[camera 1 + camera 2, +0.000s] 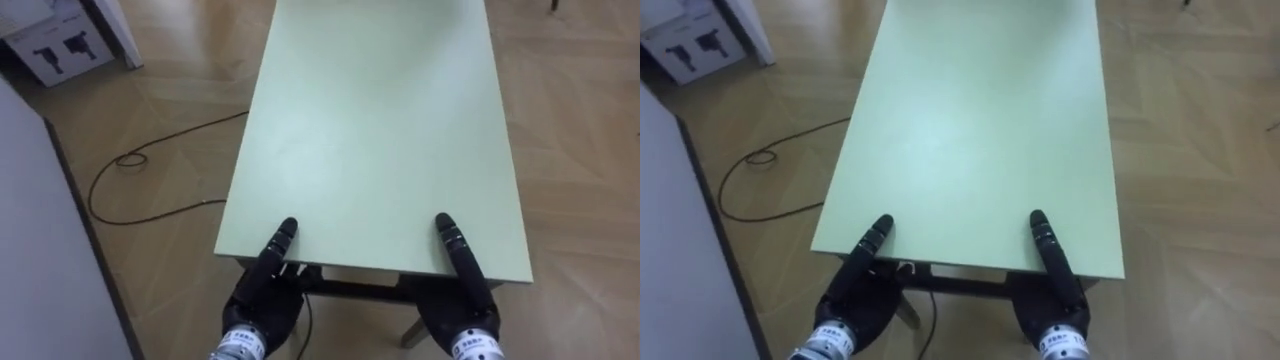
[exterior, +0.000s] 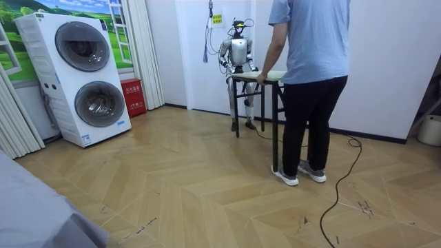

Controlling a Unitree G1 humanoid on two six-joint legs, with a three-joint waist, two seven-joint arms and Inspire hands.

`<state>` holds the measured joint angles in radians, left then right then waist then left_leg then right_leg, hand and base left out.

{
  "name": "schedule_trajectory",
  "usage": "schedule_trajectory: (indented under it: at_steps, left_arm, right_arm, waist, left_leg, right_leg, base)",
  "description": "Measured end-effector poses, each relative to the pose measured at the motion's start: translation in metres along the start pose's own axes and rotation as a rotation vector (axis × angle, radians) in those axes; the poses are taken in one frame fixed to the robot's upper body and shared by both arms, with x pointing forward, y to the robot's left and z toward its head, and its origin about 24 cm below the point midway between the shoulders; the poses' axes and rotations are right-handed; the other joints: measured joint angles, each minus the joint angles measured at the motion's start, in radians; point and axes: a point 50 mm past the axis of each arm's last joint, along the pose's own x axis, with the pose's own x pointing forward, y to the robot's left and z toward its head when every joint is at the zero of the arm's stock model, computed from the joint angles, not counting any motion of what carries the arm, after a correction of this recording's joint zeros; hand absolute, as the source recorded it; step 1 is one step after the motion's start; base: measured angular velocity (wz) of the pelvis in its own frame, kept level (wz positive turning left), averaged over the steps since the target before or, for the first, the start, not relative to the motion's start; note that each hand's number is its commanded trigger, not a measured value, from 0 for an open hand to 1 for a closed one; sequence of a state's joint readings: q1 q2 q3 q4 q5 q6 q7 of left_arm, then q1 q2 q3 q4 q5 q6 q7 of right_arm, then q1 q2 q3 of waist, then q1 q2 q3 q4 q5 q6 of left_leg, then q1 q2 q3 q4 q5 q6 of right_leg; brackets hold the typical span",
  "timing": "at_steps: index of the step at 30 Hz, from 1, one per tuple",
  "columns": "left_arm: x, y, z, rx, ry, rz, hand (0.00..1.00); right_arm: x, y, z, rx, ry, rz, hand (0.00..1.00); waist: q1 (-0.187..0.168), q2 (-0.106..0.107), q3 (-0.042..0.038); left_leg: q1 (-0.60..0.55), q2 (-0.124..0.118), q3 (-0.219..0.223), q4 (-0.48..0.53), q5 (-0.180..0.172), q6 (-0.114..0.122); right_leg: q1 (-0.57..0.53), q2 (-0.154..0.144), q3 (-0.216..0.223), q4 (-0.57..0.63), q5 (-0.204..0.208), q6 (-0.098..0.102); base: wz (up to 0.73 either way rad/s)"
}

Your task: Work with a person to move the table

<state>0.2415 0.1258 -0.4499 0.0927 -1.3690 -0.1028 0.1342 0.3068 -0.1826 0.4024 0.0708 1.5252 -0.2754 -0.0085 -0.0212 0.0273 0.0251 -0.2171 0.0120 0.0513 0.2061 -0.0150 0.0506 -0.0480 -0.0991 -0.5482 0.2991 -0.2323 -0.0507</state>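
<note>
"Where was the pale green rectangular table (image 1: 370,130)?"

"Between them. The person (image 2: 310,48) had a hand on its far end. The robot's left hand (image 1: 262,298) and right hand (image 1: 462,305) met its near edge, but their grip couldn't be told."

"And the white cardboard box (image 1: 55,40)?"

"Far left, on the floor, contents hidden."

My left hand (image 1: 262,300) & right hand (image 1: 462,300) are both matte black, slim & jointed, each ending at the wrist in a silver ribbed cuff w/ a small white label (dark print, too small to read). In the room view my torso's silver-white w/ black joints & a dark head.
</note>
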Motion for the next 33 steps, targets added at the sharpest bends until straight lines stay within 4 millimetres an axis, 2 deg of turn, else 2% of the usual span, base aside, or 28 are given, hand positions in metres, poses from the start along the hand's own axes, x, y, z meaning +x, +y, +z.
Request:
schedule_trajectory:
  at_steps: [4, 6, 9, 10, 11, 12, 13, 14, 15, 16, 17, 19, 21, 22, 24, 25, 26, 27, 28, 33]
  left_arm:
    - [-0.001, 0.001, 0.001, 0.005, -0.006, 0.003, 1.0]
    - [-0.001, 0.001, 0.001, 0.005, -0.006, 0.007, 1.0]
    - [0.0, 0.0, 0.0, 0.011, 0.002, 0.0, 1.0]
    - [0.001, -0.002, 0.0, 0.016, 0.006, -0.005, 1.0]
    - [0.001, -0.002, 0.0, 0.016, 0.005, -0.006, 1.0]
    - [0.001, -0.002, 0.0, 0.015, 0.004, -0.006, 1.0]
    - [0.001, -0.001, 0.001, 0.013, 0.002, -0.004, 1.0]
    - [0.001, 0.0, 0.001, 0.01, 0.001, -0.001, 1.0]
    - [0.001, 0.0, 0.001, 0.01, 0.001, -0.002, 1.0]
    - [0.001, -0.001, 0.001, 0.009, 0.001, -0.005, 1.0]
    - [0.002, -0.003, 0.0, -0.003, 0.0, -0.008, 1.0]
    - [0.003, -0.004, 0.0, -0.01, 0.0, -0.013, 1.0]
    - [0.004, -0.007, 0.0, -0.007, 0.011, -0.02, 1.0]
    - [0.005, -0.007, 0.0, -0.007, 0.011, -0.02, 1.0]
    - [0.006, -0.009, -0.001, -0.013, 0.013, -0.026, 1.0]
    - [0.006, -0.01, -0.002, -0.015, 0.013, -0.029, 1.0]
    - [0.006, -0.011, -0.002, -0.02, 0.014, -0.033, 1.0]
    - [0.006, -0.011, -0.002, -0.022, 0.013, -0.034, 1.0]
    - [0.006, -0.011, -0.002, -0.023, 0.01, -0.031, 1.0]
    - [0.005, -0.008, -0.001, -0.023, 0.007, -0.021, 1.0]
  right_arm:
    - [-0.001, 0.0, -0.003, 0.0, -0.003, -0.004, 1.0]
    - [-0.002, 0.0, -0.004, -0.002, -0.007, -0.002, 1.0]
    - [-0.005, -0.003, -0.003, 0.0, -0.024, 0.0, 1.0]
    - [-0.007, -0.005, -0.003, 0.005, -0.03, 0.002, 1.0]
    - [-0.007, -0.005, -0.003, 0.009, -0.03, 0.004, 1.0]
    - [-0.007, -0.005, -0.004, 0.012, -0.03, 0.003, 1.0]
    - [-0.007, -0.005, -0.005, 0.017, -0.029, 0.002, 1.0]
    - [-0.007, -0.005, -0.005, 0.017, -0.027, 0.001, 1.0]
    - [-0.006, -0.005, -0.005, 0.018, -0.027, 0.003, 1.0]
    - [-0.006, -0.004, -0.005, 0.018, -0.03, 0.007, 1.0]
    - [-0.006, -0.004, -0.005, 0.019, -0.032, 0.012, 1.0]
    - [-0.006, -0.004, -0.003, 0.019, -0.039, 0.021, 1.0]
    - [-0.004, -0.003, 0.0, 0.017, -0.043, 0.027, 1.0]
    - [-0.004, -0.002, 0.0, 0.017, -0.038, 0.03, 1.0]
    - [-0.004, -0.002, 0.001, 0.016, -0.042, 0.031, 1.0]
    - [-0.003, -0.002, 0.002, 0.018, -0.045, 0.031, 1.0]
    - [-0.003, -0.002, 0.003, 0.02, -0.048, 0.032, 1.0]
    - [-0.003, -0.001, 0.002, 0.021, -0.048, 0.033, 1.0]
    - [-0.003, -0.001, 0.002, 0.022, -0.045, 0.034, 1.0]
    - [-0.002, 0.0, 0.001, 0.017, -0.036, 0.037, 1.0]
  waist:
    - [0.022, -0.005, 0.0017]
    - [0.022, -0.008, 0.0012]
    - [0.008, -0.008, 0.0012]
    - [0.002, -0.008, 0.0013]
    - [0.002, -0.008, 0.0013]
    - [0.002, -0.008, 0.0014]
    - [0.0, -0.012, 0.0034]
    - [0.0, -0.014, 0.0044]
    - [-0.002, -0.013, 0.0042]
    - [-0.017, -0.013, 0.0043]
    - [-0.035, -0.012, 0.0042]
    - [-0.056, -0.01, 0.0031]
    - [-0.057, -0.005, 0.0022]
    - [-0.057, -0.004, 0.0015]
    - [-0.061, -0.003, 0.0011]
    - [-0.061, -0.003, 0.0012]
    - [-0.057, 0.0, -0.0005]
    - [-0.055, 0.001, -0.0003]
    - [-0.047, 0.004, -0.0006]
    - [0.006, 0.012, -0.0036]
  left_leg:
    - [-0.012, 0.002, -0.036, -0.001, 0.01, -0.009]
    - [-0.028, 0.001, -0.063, 0.0, 0.024, -0.007]
    - [-0.035, -0.019, -0.141, -0.028, 0.077, -0.016]
    - [-0.035, -0.025, -0.173, -0.049, 0.105, -0.034]
    - [-0.036, -0.025, -0.179, -0.072, 0.133, -0.051]
    - [-0.036, -0.024, -0.167, -0.079, 0.143, -0.059]
    - [-0.05, -0.021, -0.095, -0.033, 0.114, -0.063]
    - [-0.068, -0.005, 0.003, 0.102, 0.015, -0.065]
    - [-0.073, 0.001, 0.044, 0.158, -0.026, -0.06]
    - [-0.072, 0.014, 0.093, 0.241, -0.093, -0.064]
    - [-0.062, 0.028, 0.122, 0.276, -0.137, -0.065]
    - [-0.031, 0.045, 0.14, 0.268, -0.177, -0.068]
    - [-0.009, 0.046, 0.133, 0.211, -0.182, -0.068]
    - [0.004, 0.045, 0.126, 0.182, -0.181, -0.066]
    - [0.006, 0.043, 0.108, 0.154, -0.175, -0.054]
    - [0.005, 0.043, 0.11, 0.151, -0.172, -0.05]
    - [0.004, 0.042, 0.114, 0.147, -0.171, -0.047]
    - [0.004, 0.04, 0.114, 0.146, -0.17, -0.046]
    - [0.005, 0.031, 0.112, 0.14, -0.166, -0.04]
    - [0.013, 0.029, 0.137, 0.126, -0.163, -0.035]
  right_leg:
    - [0.014, 0.017, -0.028, -0.028, 0.006, -0.008]
    - [0.014, 0.031, -0.045, -0.043, 0.011, -0.015]
    - [0.031, 0.056, -0.034, -0.071, 0.013, -0.024]
    - [0.035, 0.067, -0.028, -0.084, 0.013, -0.032]
    - [0.036, 0.072, -0.05, -0.094, 0.014, -0.043]
    - [0.036, 0.065, -0.067, -0.099, 0.016, -0.05]
    - [0.032, 0.051, -0.114, -0.104, 0.01, -0.063]
    - [0.04, 0.049, -0.132, -0.114, 0.01, -0.067]
    - [0.046, 0.048, -0.144, -0.114, 0.009, -0.068]
    - [0.044, 0.048, -0.174, -0.113, 0.007, -0.074]
    - [0.041, 0.049, -0.21, -0.109, 0.002, -0.077]
    - [0.036, 0.055, -0.244, -0.106, -0.001, -0.079]
    - [0.031, 0.061, -0.249, -0.1, -0.001, -0.078]
    - [0.028, 0.062, -0.233, -0.088, -0.004, -0.075]
    - [0.005, 0.074, -0.076, -0.042, -0.014, -0.056]
    - [0.0, 0.076, -0.047, -0.033, -0.017, -0.051]
    - [-0.007, 0.078, -0.017, -0.017, -0.027, -0.033]
    - [-0.008, 0.079, -0.006, -0.013, -0.032, -0.023]
    - [-0.012, 0.083, 0.026, -0.004, -0.04, -0.01]
    - [-0.025, 0.083, 0.091, 0.025, -0.042, -0.006]
  base:
    - [0.21]
    - [0.39]
    - [0.75]
    - [0.78]
    - [0.71]
    - [0.5]
    - [0.38]
    - [0.36]
    - [0.5]
    - [0.73]
    - [0.77]
    - [0.6]
    - [0.28]
    - [0.16]
    - [0.36]
    - [0.4]
    - [0.3]
    - [0.3]
    - [0.2]
    - [0.03]
